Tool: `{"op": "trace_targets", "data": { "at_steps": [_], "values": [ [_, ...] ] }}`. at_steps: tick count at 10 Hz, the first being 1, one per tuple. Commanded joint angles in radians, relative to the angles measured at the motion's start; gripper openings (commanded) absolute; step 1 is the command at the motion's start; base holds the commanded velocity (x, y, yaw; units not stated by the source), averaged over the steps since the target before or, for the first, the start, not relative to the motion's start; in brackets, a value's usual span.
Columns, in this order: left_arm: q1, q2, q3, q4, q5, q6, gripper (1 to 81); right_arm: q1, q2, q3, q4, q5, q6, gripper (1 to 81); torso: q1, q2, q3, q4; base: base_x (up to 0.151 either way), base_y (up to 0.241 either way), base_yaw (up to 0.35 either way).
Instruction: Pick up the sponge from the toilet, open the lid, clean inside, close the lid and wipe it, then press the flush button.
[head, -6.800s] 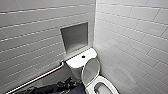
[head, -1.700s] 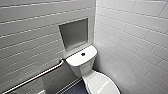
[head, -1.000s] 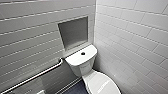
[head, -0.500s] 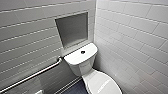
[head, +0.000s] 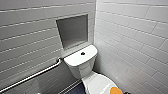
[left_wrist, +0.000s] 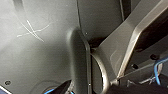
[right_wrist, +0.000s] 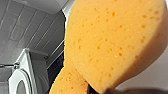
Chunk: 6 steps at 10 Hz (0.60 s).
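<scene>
Sponge (right_wrist: 112, 42) is gripped in the right tool (right_wrist: 97, 88), hovering over the toilet (head: 82, 62) lid (head: 97, 83), which looks shut. Left tool: can't tell its state. Pickup looks done; wiping the lid with the sponge comes now.

— Where did the toilet (head: 80, 65) stand?
— In the corner, tank under the wall niche (head: 72, 31), flush button (head: 82, 53) on the tank top.
— And the rail (head: 30, 77)?
— On the wall, left of the tank; the sponge (head: 116, 90) was over the lid's front.
</scene>
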Motion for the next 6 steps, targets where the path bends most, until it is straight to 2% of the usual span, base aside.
{"op": "trace_targets", "data": {
  "at_steps": [1, 2, 4, 6],
  "values": [
    [0.005, 0.001, 0.011, 0.000, 0.079, 0.000, 81.1, 0.204, -0.018, 0.028, 0.015, -0.092, 0.060, 1.0, 0.000, 0.001, -0.091, 0.000, 0.000, 0.000, 0.000],
    [0.005, 0.000, 0.009, -0.001, 0.080, 0.000, 81.1, 0.241, -0.013, 0.030, 0.013, -0.095, 0.074, 1.0, 0.004, -0.010, -0.112, 0.000, 0.000, 0.000, 0.000],
    [0.005, 0.000, 0.011, -0.004, 0.080, 0.000, 81.1, 0.296, 0.010, 0.018, 0.009, -0.156, 0.096, 1.0, 0.008, -0.015, -0.178, 0.000, 0.000, 0.000, 0.000],
    [0.005, 0.003, 0.011, -0.004, 0.080, 0.000, 81.1, 0.334, 0.036, -0.013, 0.012, -0.156, 0.105, 1.0, 0.009, -0.015, -0.248, 0.000, 0.000, 0.000, 0.000]
  ]
}}
